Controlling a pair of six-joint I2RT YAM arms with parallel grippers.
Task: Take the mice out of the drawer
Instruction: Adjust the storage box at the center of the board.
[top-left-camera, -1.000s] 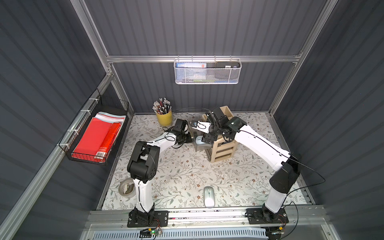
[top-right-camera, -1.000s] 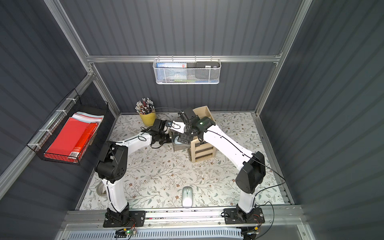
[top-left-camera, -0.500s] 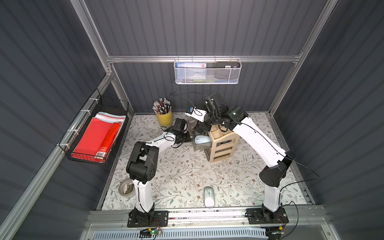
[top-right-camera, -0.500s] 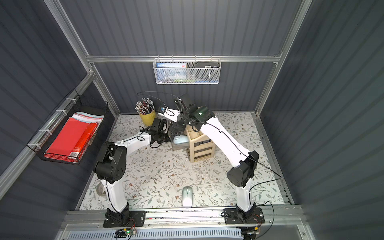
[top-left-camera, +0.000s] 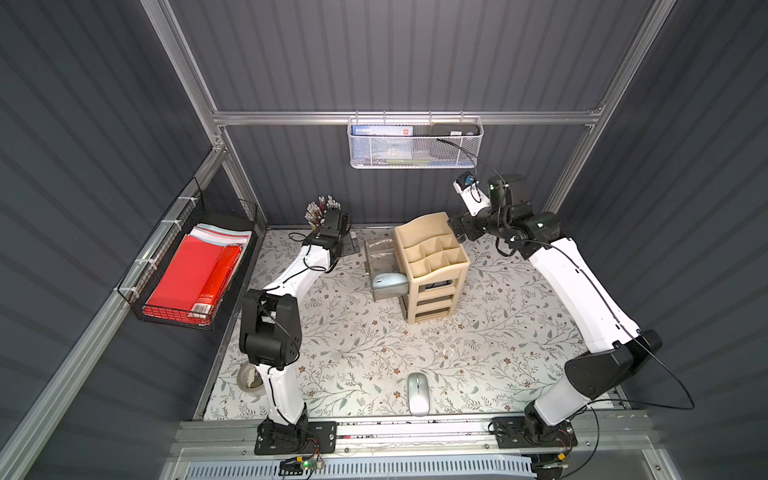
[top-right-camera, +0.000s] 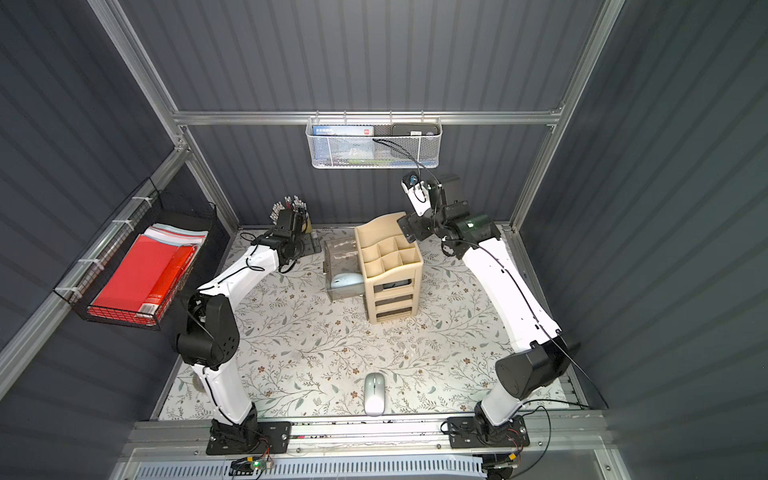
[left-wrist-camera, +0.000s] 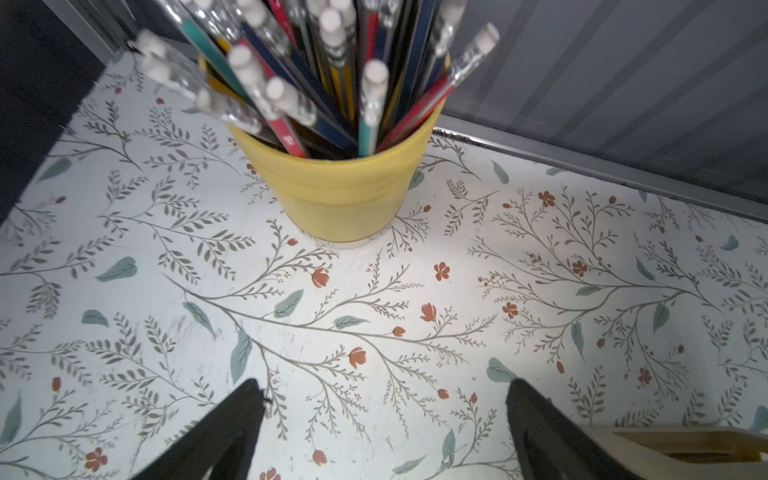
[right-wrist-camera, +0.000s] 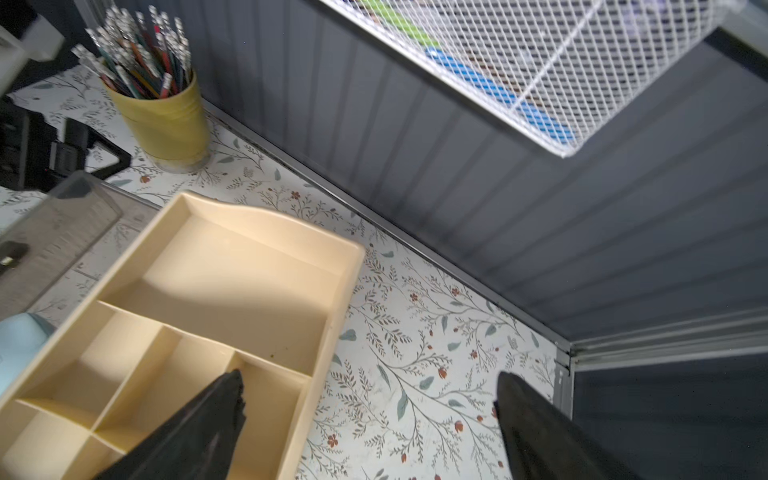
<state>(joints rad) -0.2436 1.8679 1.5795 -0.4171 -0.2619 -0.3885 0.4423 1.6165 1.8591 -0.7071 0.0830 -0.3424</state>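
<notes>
Apart from left tool (left-wrist-camera: 384, 388) and right tool (right-wrist-camera: 370, 376) — both released — lies blue mouse (top-left-camera: 390, 281).

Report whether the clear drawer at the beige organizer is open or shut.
Open. The clear drawer sticks out from the side of the beige organizer, its top exposed, with the pale blue mouse lying inside.

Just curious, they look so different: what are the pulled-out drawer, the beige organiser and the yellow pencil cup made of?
Drawer: probably clear smoky plastic; the floral mat shows through. Organiser: likely matte beige plastic, smooth moulded dividers. Cup: smooth, faintly glossy; plastic or ceramic, unclear.
</notes>
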